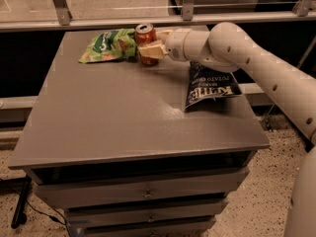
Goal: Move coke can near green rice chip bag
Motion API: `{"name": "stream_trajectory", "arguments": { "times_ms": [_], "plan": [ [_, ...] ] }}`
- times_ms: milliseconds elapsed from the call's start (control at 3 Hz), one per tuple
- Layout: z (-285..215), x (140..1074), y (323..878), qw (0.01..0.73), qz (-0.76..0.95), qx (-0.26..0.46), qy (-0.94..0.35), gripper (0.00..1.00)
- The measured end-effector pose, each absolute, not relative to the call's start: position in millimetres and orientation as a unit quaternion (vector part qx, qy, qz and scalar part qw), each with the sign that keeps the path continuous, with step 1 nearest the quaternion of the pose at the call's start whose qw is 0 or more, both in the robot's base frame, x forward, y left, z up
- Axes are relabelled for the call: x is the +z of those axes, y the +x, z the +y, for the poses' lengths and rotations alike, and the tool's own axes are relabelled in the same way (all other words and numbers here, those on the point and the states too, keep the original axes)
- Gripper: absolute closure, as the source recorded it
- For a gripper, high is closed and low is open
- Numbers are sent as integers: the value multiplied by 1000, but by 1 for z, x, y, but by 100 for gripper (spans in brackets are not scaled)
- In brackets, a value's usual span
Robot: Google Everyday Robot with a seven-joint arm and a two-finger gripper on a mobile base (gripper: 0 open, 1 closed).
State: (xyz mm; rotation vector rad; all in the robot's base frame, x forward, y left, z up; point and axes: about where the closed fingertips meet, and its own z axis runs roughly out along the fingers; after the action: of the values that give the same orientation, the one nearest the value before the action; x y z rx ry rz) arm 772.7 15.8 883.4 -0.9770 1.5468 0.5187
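The coke can [145, 38] is red-orange with a silver top and stands upright at the back of the grey table [123, 112]. It is right beside the green rice chip bag [108, 45], almost touching the bag's right end. My gripper [150, 45] reaches in from the right on a cream arm. Its fingers [151, 50] are opening around the can, one in front and one behind.
A dark blue chip bag [210, 85] with white lettering lies at the right of the table, partly under my arm. A metal railing and glass run behind the table. Drawers sit below the tabletop's front edge.
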Motion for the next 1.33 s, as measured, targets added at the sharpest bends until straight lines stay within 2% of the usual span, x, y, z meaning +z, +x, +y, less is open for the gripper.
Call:
{"name": "stream_trajectory", "arguments": {
  "times_ms": [1000, 1333],
  "plan": [
    [33, 879, 777, 576, 661, 241, -417, 13],
    [31, 878, 775, 573, 663, 240, -418, 0]
  ]
}}
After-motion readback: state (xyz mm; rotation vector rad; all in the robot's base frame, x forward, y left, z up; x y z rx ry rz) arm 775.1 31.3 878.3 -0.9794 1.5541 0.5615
